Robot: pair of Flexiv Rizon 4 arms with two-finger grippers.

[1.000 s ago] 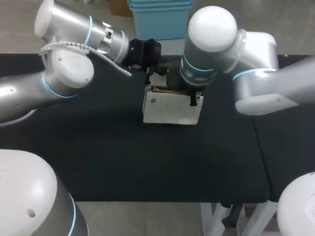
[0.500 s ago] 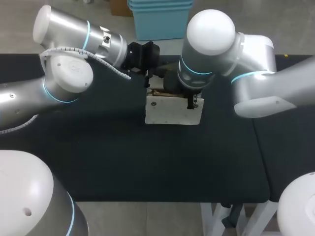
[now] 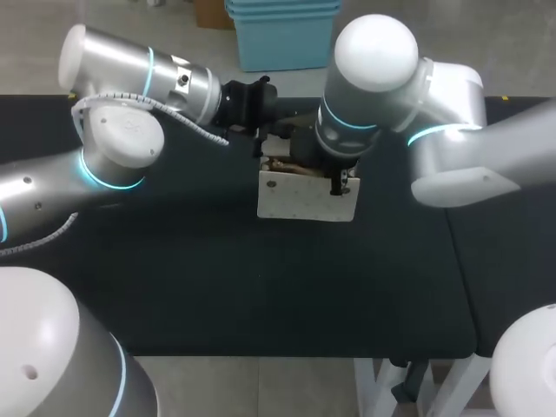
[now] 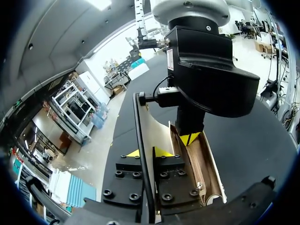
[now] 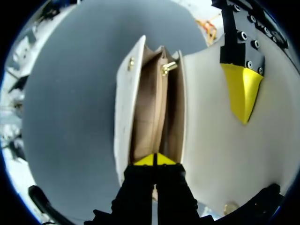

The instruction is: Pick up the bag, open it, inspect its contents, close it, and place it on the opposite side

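On the tabletop (image 3: 261, 278) the white bag (image 3: 306, 195) is mouth-open, directly under your right fingers (image 5: 153, 160). These are pressed together on an inner wall. Your left fingers (image 4: 149, 153) pinch the raised flap, evidently keeping the interior exposed for inspection. No legible branding or labels.

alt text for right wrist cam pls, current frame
An open cream bag, tan inner pockets showing, fills the view, with the right gripper pinched shut on its middle divider at the near end. Beside it, one yellow finger of the left gripper lies against the bag's opened flap.
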